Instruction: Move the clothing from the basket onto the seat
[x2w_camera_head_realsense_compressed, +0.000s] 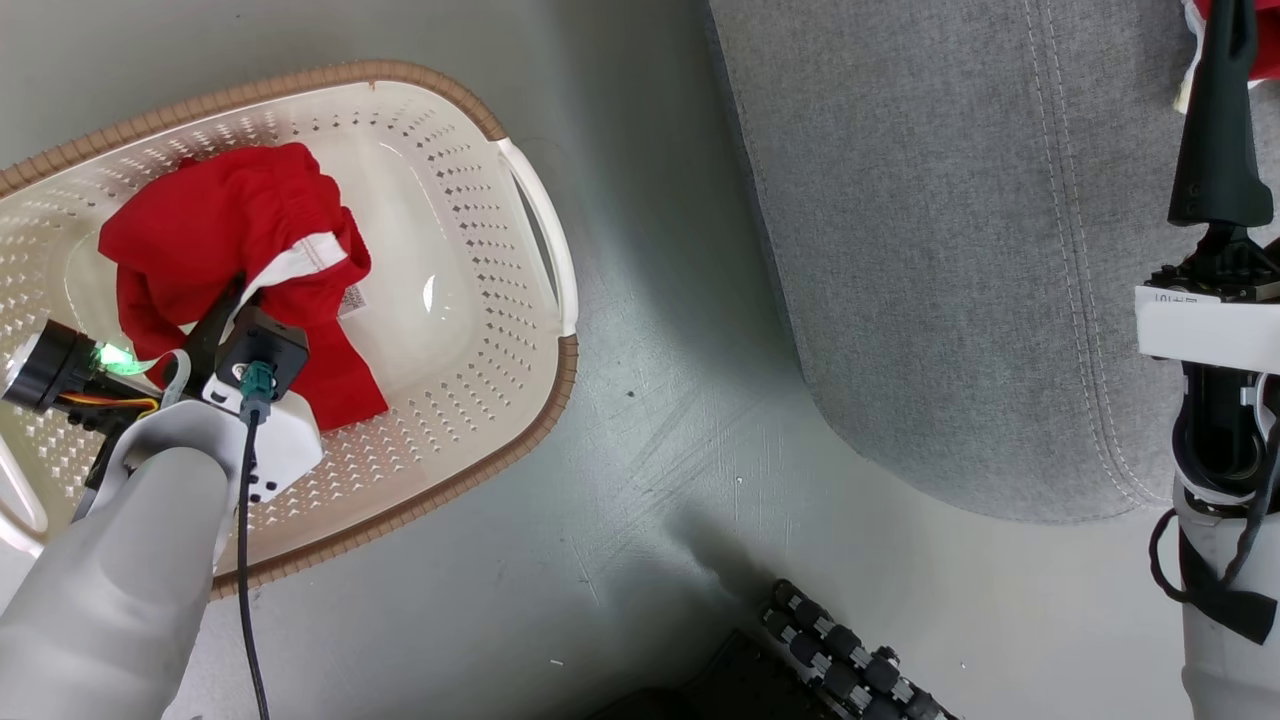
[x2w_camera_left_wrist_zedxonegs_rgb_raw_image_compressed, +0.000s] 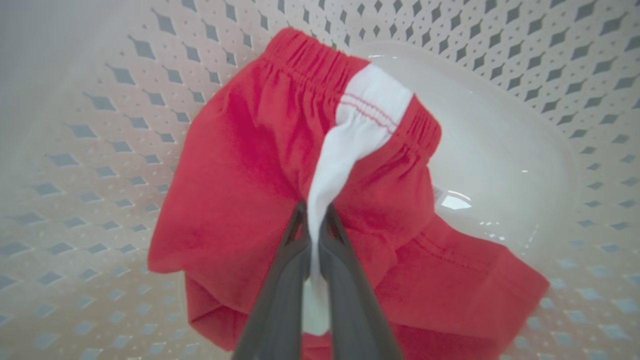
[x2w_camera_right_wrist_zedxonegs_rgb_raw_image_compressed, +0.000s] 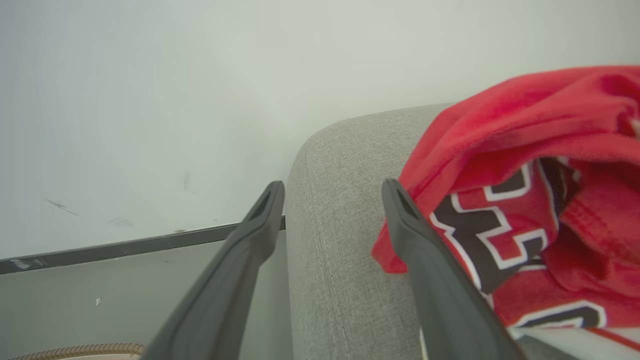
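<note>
The left gripper (x2w_camera_left_wrist_zedxonegs_rgb_raw_image_compressed: 314, 212) is seen closest, its two dark fingers pressed together on the white stripe (x2w_camera_left_wrist_zedxonegs_rgb_raw_image_compressed: 367, 110) of the red shorts (x2w_camera_left_wrist_zedxonegs_rgb_raw_image_compressed: 240, 175), with a fold of that white fabric pinched between them. The shorts are kept inside the basket (x2w_camera_head_realsense_compressed: 470, 200), bunched toward the left of the head view; whether they are lifted clear of the bottom cannot be told. A label sticker (x2w_camera_head_realsense_compressed: 350, 298) on the basket's bottom is partly covered by them. The basket is set on the grey floor (x2w_camera_head_realsense_compressed: 650, 450), near the seat (x2w_camera_head_realsense_compressed: 950, 250) but apart from it. The right gripper (x2w_camera_right_wrist_zedxonegs_rgb_raw_image_compressed: 332, 197) is held over the seat's rounded edge, its fingers spread apart and nothing caught between them. Just beside the finger at the right of the right wrist view, a lettered red garment (x2w_camera_right_wrist_zedxonegs_rgb_raw_image_compressed: 525, 200) is laid crumpled on the seat, its black-and-white lettering partly folded under
</note>
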